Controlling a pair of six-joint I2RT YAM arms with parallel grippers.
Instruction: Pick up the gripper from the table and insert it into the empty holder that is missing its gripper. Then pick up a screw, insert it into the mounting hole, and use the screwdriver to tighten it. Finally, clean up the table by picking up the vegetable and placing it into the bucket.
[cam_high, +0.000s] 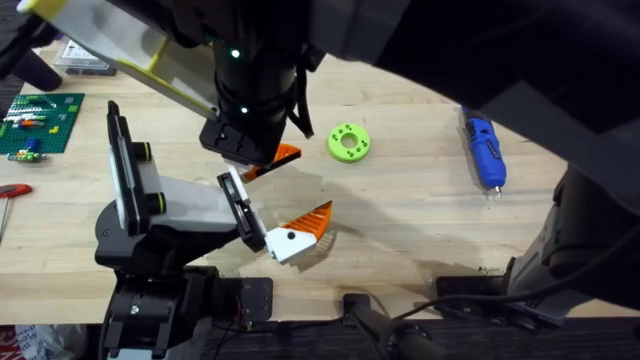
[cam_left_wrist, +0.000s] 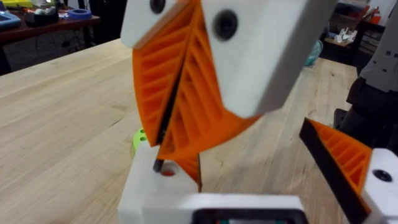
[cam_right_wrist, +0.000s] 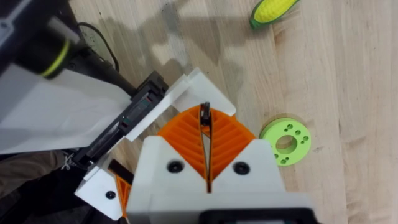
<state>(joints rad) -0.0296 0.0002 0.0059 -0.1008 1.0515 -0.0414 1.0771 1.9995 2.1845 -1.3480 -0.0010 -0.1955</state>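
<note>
Evidently the screw step is in hand. The right gripper (cam_high: 262, 165), left of centre in the overhead view, has its orange pads clenched on a thin dark screw (cam_left_wrist: 158, 165). It holds the screw tip-down against the white block of the gripper part (cam_left_wrist: 149, 190), which already sits in the holder (cam_high: 175, 205) at the left of the frame. In the left wrist view the screw tip rests just beside a small reddish hole at the lower middle of the picture; whether it has entered, I cannot tell.

The next move probably calls for a small sideways correction, a straight push down, then letting go. After that comes the blue screwdriver (cam_high: 485, 150), which lies well apart at the upper right of the overhead frame. The yellow vegetable (cam_right_wrist: 273, 9) lies on the table (cam_high: 420, 230), not yet cleared.
</note>
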